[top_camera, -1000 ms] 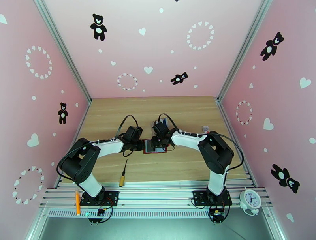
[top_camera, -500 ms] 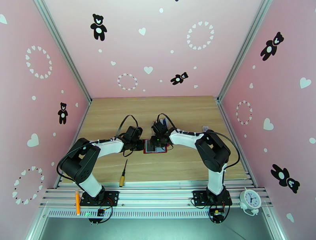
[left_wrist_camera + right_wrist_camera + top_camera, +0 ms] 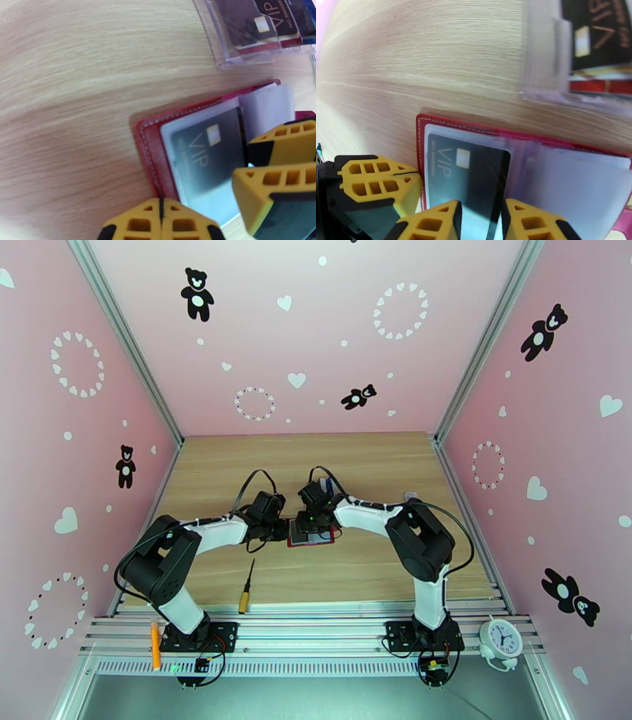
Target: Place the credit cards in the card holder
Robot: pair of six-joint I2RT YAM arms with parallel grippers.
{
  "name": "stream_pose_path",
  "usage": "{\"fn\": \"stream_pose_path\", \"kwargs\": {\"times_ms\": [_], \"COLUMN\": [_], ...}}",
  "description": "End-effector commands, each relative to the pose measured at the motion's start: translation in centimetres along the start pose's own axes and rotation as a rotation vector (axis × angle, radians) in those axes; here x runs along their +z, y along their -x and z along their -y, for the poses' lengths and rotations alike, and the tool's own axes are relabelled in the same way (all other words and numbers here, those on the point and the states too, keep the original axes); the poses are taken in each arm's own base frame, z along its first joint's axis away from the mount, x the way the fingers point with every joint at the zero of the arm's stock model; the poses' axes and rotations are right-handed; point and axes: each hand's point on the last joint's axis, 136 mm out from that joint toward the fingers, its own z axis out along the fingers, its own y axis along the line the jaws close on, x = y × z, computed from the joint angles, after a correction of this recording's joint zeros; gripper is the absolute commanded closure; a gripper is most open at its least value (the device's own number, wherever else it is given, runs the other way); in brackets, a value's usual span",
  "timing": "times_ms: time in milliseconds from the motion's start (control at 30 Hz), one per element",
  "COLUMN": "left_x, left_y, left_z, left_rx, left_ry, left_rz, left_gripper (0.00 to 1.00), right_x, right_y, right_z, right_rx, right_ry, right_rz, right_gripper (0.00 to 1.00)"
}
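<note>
1. The red wallet lay open and flat near the middle of the wooden worktop, between the ends of the two arms.
2. A black card marked VIP sat in a clear pocket on the wallet's left half. Whether it was pushed fully home could not be told.
3. The left gripper was closed, its yellow fingers pressed together with nothing seen between them. Its tip rested at the wallet's outer left edge, on the red stitched border.
4. The right gripper stood over the same card from the other side. Its jaws were a narrow way apart, and the card's dark face showed in the gap. Whether the fingers touched the card could not be told.
5. The two grippers were just beside each other over the wallet's left half.
6. Loose clear pages, pale and see-through, lay over the wallet's right half.
7. A clear rack stood just beyond the wallet, apart from it. It held a dark card, also marked VIP, with the edges of other cards behind it.
8. A screwdriver with a yellow handle lay on the worktop nearer the left arm's base. An orange pen lay on the rail by that base, and a white clock sat at the rail's right end.
</note>
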Motion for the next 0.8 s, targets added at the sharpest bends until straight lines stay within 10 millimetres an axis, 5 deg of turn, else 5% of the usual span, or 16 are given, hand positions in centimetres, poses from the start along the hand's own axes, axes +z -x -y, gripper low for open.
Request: {"fn": "stream_pose_path", "kwargs": {"times_ms": [0,200,433,767], "left_x": [0.9,0.7,0.0,-2.2], "left_y": [-0.9,0.2,1.0,2.0], "left_z": [-1.7,-1.7,-2.4,-2.2], "left_rx": [-0.023,-0.015,-0.021,-0.012], "left_ry": [0.058,0.084,0.111,0.096], "left_rz": [-0.043,-0.017,0.021,0.116], "left_gripper": [0.93,0.93,0.81,0.73], "right_x": [0.5,0.0,-4.1,-7.6], "right_y": [-0.6,-0.3,1.2,1.7], "right_z": [-1.3,-1.1,-0.8,3.4], "right_rx": [-0.023,-0.024,-0.061,-0.064], "right_ry": [0.018,0.004,-0.027,-0.065], "right_rz": [-0.029,-0.012,0.077,0.117], "right_gripper": [0.68,0.68,0.66,0.64]}}
